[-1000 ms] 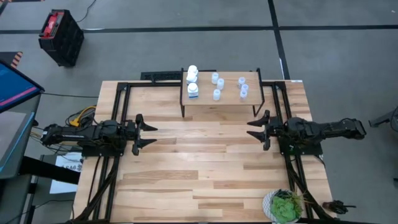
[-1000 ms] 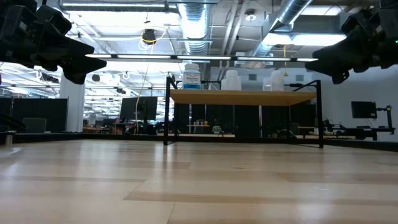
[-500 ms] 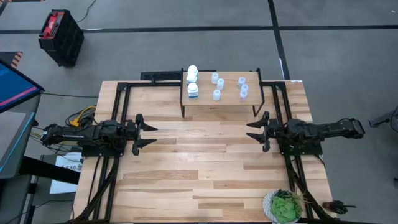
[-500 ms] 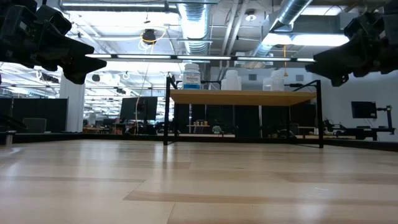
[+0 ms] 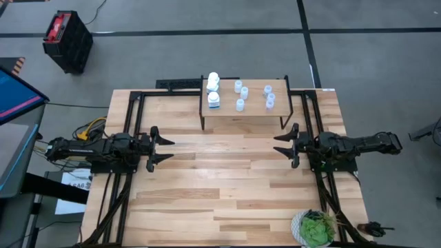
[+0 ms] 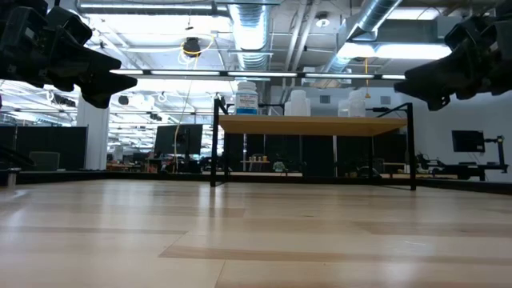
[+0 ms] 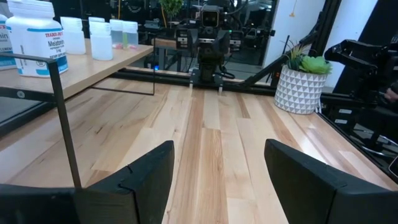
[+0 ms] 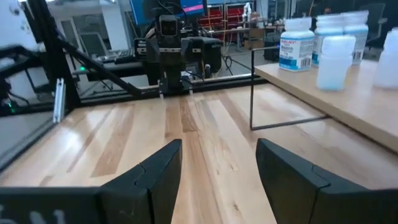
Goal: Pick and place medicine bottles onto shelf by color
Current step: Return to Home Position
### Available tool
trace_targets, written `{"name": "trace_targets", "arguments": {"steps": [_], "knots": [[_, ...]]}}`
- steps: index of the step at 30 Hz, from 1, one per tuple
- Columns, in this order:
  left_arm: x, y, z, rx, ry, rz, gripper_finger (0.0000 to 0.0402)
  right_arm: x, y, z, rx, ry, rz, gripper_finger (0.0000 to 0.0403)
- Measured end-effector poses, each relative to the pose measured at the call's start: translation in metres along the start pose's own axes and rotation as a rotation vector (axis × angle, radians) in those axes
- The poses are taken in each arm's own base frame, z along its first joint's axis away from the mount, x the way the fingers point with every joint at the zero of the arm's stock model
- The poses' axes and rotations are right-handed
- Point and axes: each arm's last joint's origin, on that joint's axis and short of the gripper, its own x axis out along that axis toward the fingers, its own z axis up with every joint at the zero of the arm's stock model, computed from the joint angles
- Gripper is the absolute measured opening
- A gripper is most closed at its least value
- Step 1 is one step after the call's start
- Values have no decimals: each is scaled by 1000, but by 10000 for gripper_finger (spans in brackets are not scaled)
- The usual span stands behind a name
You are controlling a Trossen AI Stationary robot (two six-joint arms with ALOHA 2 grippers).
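Low view shows only some of the bottles on the shelf. The others hide behind them, and both arms are cut off at the frame edges. From above, white bottles line the shelf's left end, with clear bottles to their right. Left gripper and right gripper hang level above the table, facing each other, well apart. Both have fingers spread wide and hold nothing.

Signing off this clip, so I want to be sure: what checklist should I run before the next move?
1. Open, empty left end effector: ok.
2. Open, empty right end effector: ok.
3. All three white bottles together at one end of the shelf: ok.
4. Six clear bottles grouped apart from the white ones: ok.
5. Both arms clear of the shelf: ok.
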Motion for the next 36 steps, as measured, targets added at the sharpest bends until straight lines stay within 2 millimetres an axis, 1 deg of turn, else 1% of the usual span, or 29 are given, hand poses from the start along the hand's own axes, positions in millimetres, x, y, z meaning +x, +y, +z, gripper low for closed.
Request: {"name": "trace_targets", "arguments": {"steps": [5, 11, 15, 18, 22, 25, 36], "knots": [[0, 0, 0, 0, -1, 0, 238, 0, 0, 0, 86, 0, -1, 230], [0, 0, 0, 8, 0, 0, 238, 0, 0, 0, 90, 1, -2, 230], [0, 1, 0, 165, -5, 22, 238, 0, 0, -1, 89, 4, -3, 230], [0, 1, 0, 213, -4, 23, 238, 0, 0, -1, 89, 3, -3, 230], [0, 0, 0, 215, -4, 18, 238, 0, 0, -1, 89, 4, -4, 230], [1, -1, -2, 213, 22, -29, 238, 0, 0, -1, 89, 5, -3, 230], [5, 0, -7, 119, 83, -22, 238, 0, 0, -1, 90, 5, -4, 230]]}}
